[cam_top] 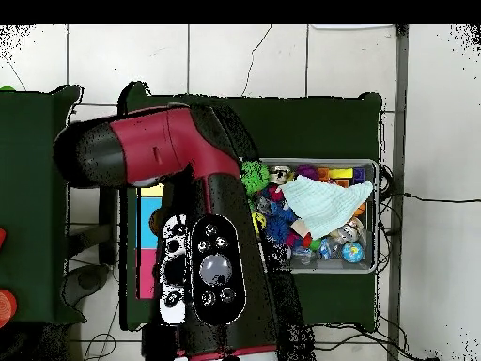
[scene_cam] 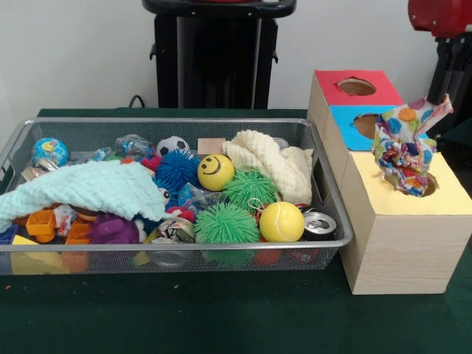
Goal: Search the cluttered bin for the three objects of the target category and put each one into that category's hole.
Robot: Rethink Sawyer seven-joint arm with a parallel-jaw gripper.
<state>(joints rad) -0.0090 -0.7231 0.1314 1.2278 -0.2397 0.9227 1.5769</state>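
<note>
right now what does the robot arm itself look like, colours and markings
In the overhead view the arm is bulky and rounded, with dark red shells and black joint sections. One black link carries an oval panel of pale round buttons around a grey knob. The front view shows only a red housing over black parts at the top right. Part of the gripper is visible.

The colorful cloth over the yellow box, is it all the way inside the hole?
No. The colorful cloth hangs from the gripper over the yellow box, bunched.
</note>
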